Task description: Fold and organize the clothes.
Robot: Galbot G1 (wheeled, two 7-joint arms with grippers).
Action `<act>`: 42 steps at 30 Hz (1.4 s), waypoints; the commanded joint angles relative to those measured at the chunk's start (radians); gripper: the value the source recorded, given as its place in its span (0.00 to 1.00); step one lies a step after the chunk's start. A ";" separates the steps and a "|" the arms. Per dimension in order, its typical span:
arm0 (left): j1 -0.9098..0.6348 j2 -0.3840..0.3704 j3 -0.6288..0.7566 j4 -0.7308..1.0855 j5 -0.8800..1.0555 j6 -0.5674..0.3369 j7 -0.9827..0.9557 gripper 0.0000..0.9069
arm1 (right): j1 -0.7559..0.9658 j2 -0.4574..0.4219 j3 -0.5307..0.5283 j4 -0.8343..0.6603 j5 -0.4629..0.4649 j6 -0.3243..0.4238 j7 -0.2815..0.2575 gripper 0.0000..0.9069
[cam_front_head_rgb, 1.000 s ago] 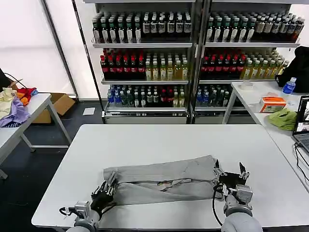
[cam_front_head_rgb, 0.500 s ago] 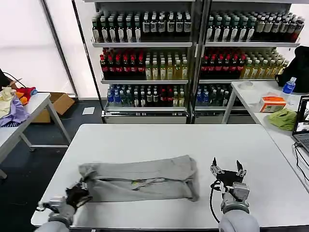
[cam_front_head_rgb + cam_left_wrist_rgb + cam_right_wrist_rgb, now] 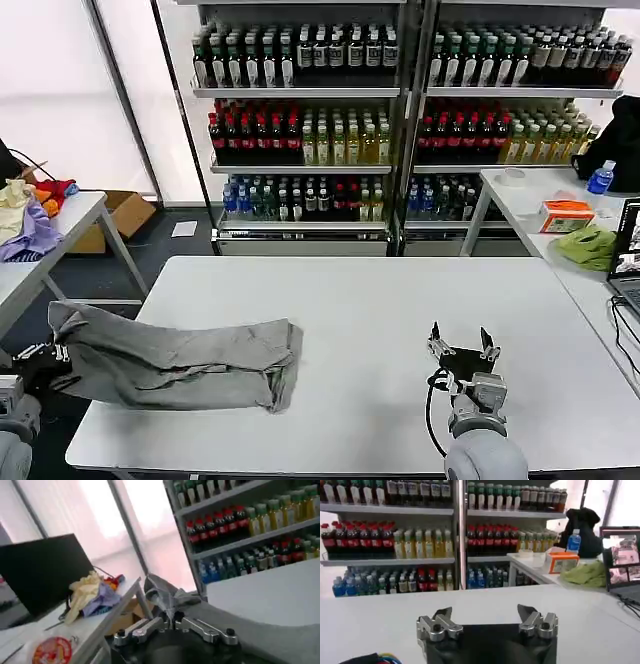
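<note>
Both grippers: left (image 3: 45, 352) pinching T-shirt (image 3: 180, 358); right (image 3: 462, 348) spread, empty.

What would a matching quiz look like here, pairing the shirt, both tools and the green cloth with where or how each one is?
Things:
1. shirt
2. left tool
3. right tool
4. green cloth

States:
A. open over bare table
B. on the side table by the laptop
C. shut on grey fabric past the table's left edge
D. hanging over the table's left edge

Pairs: 1-D, 2-C, 3-A, 4-B
</note>
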 commanded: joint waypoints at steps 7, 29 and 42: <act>-0.009 -0.204 0.380 -0.164 0.118 0.023 -0.013 0.00 | -0.067 0.009 0.050 0.022 0.000 0.024 0.003 1.00; -0.131 -0.237 0.545 -0.120 0.096 0.074 -0.037 0.00 | -0.156 0.056 0.090 0.054 -0.021 0.038 0.010 1.00; -0.130 -0.274 0.578 -0.114 0.116 0.092 -0.040 0.00 | -0.153 0.054 0.090 0.037 -0.020 0.042 0.008 1.00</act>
